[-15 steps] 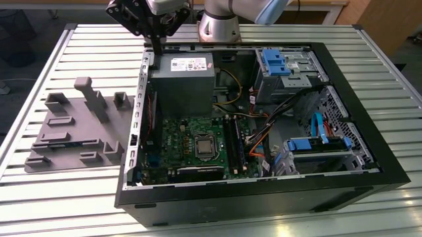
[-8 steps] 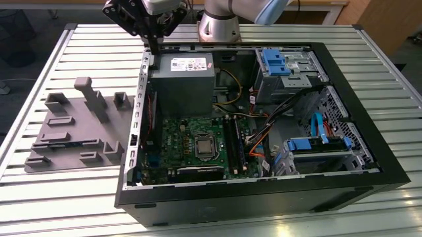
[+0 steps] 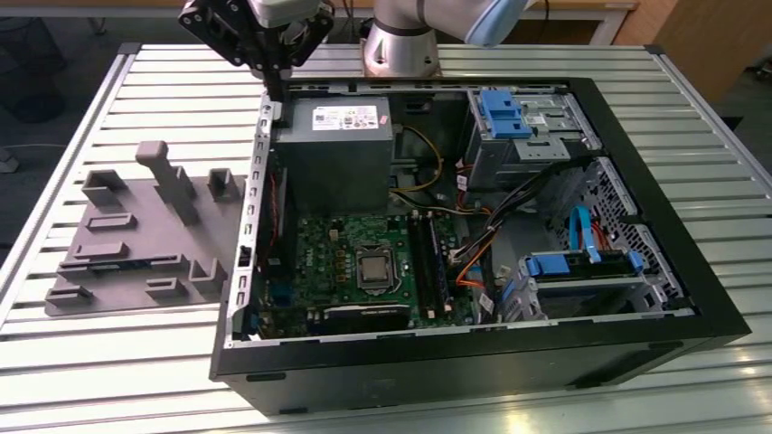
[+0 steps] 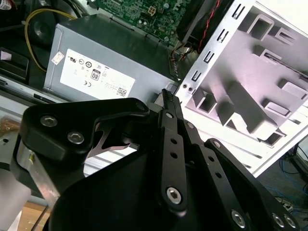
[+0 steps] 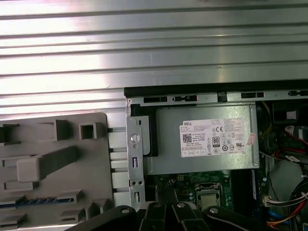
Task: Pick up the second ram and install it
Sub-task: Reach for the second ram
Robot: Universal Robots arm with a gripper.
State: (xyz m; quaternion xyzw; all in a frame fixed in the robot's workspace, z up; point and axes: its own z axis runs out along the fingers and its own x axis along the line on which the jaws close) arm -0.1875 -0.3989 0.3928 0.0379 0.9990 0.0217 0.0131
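Reading jaws as pinched together, nothing between them: gripper (image 3: pixel 277 89) hangs over the PC case (image 3: pixel 458 362) wall beside the power supply (image 3: pixel 332 149). Second ram (image 5: pixel 26 202) lies in a gray fixture (image 3: pixel 133 226) slot outside the case, on the exterior view's left.

table (image 3: pixel 72 362): silver, ribbed with parallel slats
tray (image 3: pixel 133 244): plain grey
second ram (image 5: pixel 26 202): blue-green
case (image 3: pixel 483 357): black frame, grey metal inside
power supply (image 3: pixel 332 154): grey, 1 white label
motherboard (image 3: pixel 325 249): green
drive brackets (image 3: pixel 501 113): blue
cables (image 3: pixel 489 233): yellow, orange, red
gripper (image 3: pixel 277 86): black
arm (image 3: pixel 404 41): silver, pale blue cap
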